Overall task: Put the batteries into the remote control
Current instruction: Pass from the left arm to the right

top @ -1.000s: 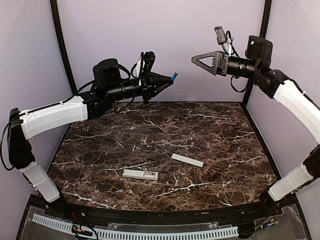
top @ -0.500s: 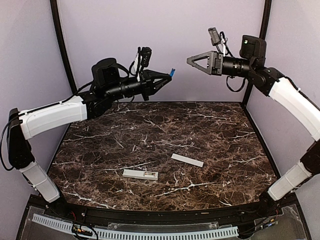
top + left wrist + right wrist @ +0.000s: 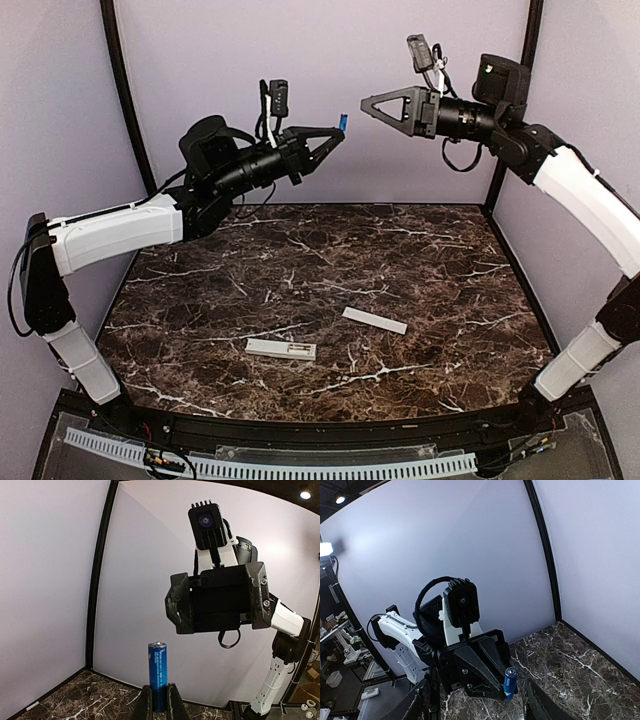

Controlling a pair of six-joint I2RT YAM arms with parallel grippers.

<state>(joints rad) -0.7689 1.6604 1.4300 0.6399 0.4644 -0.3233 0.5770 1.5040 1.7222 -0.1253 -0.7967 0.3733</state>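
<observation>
the left gripper [image 3: 338,130] hangs high above the marble table [image 3: 450,270], fingertips clenched on one end of a blue battery [image 3: 343,122] that sticks out toward the right gripper [image 3: 366,103] — which faces it close by, jaws spread, holding nothing. the remote control [image 3: 281,348] lies flat on the table far below, near the front edge — a second white bar [image 3: 375,320] near it, not touching.

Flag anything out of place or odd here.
Nothing is spilled or damaged. One oddity: the blue battery is pinched by one end in the left gripper, high above the table and facing the right gripper. The remote control lies below, with a separate white strip apart from it.
</observation>
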